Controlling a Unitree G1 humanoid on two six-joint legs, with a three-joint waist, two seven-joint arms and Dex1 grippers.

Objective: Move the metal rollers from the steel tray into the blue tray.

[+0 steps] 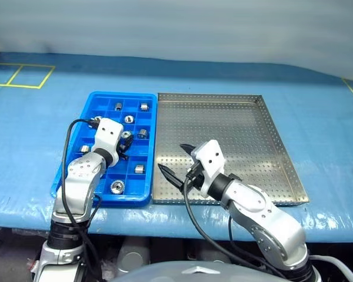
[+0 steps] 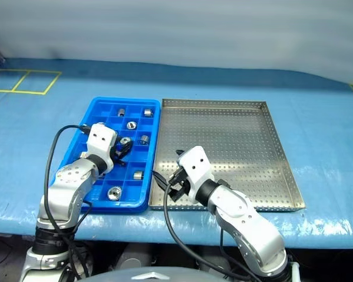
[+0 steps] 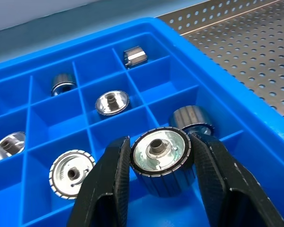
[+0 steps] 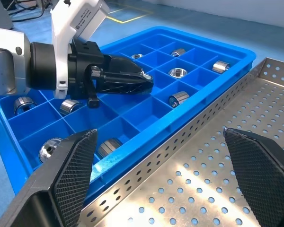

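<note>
The blue tray lies left of the steel tray, their long sides touching. Several metal rollers sit in separate compartments of the blue tray. My left gripper hovers over the middle of the blue tray, shut on one roller, which is held by its ribbed sides with its holed face towards the wrist camera. My right gripper stands open over the steel tray's near-left corner with nothing between its fingers. The steel tray's perforated floor looks bare.
Both trays rest on a blue cloth-covered table. Yellow tape lines mark the far left corner. The steel tray's low perforated rim stands between my right gripper and the blue tray.
</note>
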